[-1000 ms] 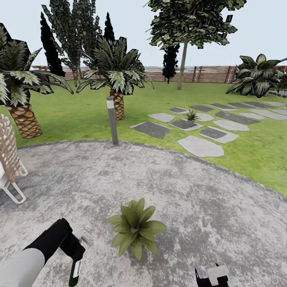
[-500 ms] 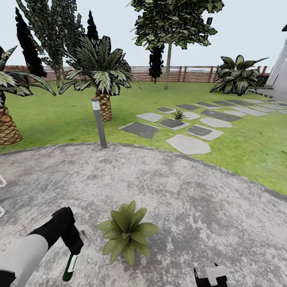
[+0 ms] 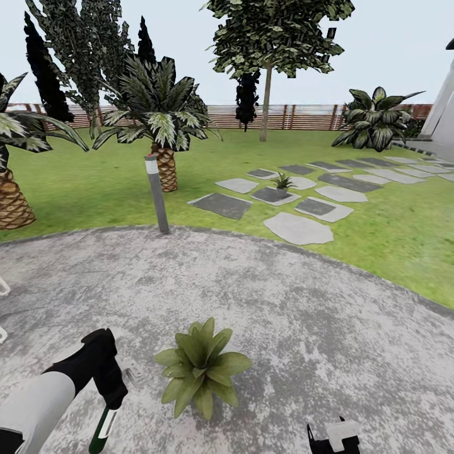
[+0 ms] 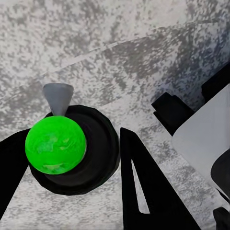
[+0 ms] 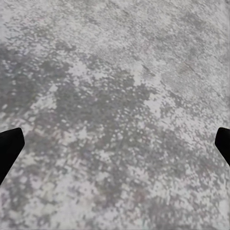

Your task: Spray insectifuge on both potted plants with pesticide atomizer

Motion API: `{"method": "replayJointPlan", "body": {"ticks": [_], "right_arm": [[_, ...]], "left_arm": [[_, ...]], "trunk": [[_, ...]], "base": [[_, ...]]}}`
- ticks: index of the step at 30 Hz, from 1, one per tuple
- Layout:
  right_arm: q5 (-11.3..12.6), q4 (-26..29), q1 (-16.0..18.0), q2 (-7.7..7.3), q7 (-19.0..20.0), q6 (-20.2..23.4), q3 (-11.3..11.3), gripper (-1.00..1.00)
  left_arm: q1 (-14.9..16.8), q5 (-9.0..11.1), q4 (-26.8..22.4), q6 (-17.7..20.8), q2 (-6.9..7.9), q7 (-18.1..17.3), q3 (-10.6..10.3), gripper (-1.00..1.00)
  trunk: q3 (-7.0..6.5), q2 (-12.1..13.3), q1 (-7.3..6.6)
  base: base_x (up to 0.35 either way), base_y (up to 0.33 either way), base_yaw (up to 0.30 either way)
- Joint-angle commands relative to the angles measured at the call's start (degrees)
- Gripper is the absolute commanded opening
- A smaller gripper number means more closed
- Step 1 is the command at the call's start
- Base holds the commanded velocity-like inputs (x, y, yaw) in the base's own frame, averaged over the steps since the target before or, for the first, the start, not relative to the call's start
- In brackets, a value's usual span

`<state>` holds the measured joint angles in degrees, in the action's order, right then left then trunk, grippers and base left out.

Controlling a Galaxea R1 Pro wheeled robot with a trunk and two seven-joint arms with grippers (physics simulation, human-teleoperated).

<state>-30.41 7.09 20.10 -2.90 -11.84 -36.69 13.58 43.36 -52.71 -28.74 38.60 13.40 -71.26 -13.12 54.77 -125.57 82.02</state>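
My left gripper (image 3: 115,392) is shut on the pesticide atomizer (image 3: 101,430), a slim dark-green bottle hanging low over the grey patio (image 3: 328,328) at the lower left. The left wrist view looks along the bright green bottle (image 4: 55,143), end on, between black fingers (image 4: 143,187). One potted plant (image 3: 200,366) stands on the patio just right of the bottle, apart from it. The other potted plant (image 3: 282,182) is far off among the stepping stones (image 3: 297,228). My right gripper (image 3: 334,439) is at the bottom edge; in the right wrist view its fingertips (image 5: 9,148) stand wide apart over bare patio.
A grey bollard post (image 3: 157,193) stands at the patio's far edge. Palm trees (image 3: 162,126) and lawn (image 3: 391,239) lie beyond, with a slatted fence (image 3: 302,117) at the back. White chair legs (image 3: 3,290) show at the left edge.
The view swung right a second ago, then held still. In the last half second my left gripper shifted slightly, and the bottle now hangs a little lower and more tilted.
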Motion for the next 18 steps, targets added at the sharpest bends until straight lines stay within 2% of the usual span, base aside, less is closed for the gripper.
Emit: {"method": "replayJointPlan", "body": {"ticks": [1,8,14,18], "right_arm": [[-0.6,-0.1,0.1,0.00,-0.4,-0.1,0.2,1.00],[-0.6,-0.1,0.1,-0.06,-0.4,-0.1,0.2,1.00],[-0.6,-0.1,0.1,-0.08,-0.4,-0.1,0.2,1.00],[-0.6,-0.1,0.1,-0.08,-0.4,-0.1,0.2,1.00]], "left_arm": [[0.0,-0.1,-0.1,0.5,0.04,-0.3,-0.2,-1.00],[-0.1,-0.1,0.1,0.5,0.03,-0.1,-0.3,-1.00],[-0.2,0.7,0.7,0.5,-0.11,5.0,-0.3,-1.00],[-0.3,1.3,3.6,0.4,-0.09,5.9,-0.1,-1.00]], "trunk": [[0.05,0.0,-0.01],[0.05,0.0,-0.01],[0.05,0.0,-0.01],[0.05,0.0,-0.01]], "base": [[0.007,0.007,0.000],[0.163,0.152,0.000],[0.031,0.023,0.000],[0.000,0.000,-0.001]]}}
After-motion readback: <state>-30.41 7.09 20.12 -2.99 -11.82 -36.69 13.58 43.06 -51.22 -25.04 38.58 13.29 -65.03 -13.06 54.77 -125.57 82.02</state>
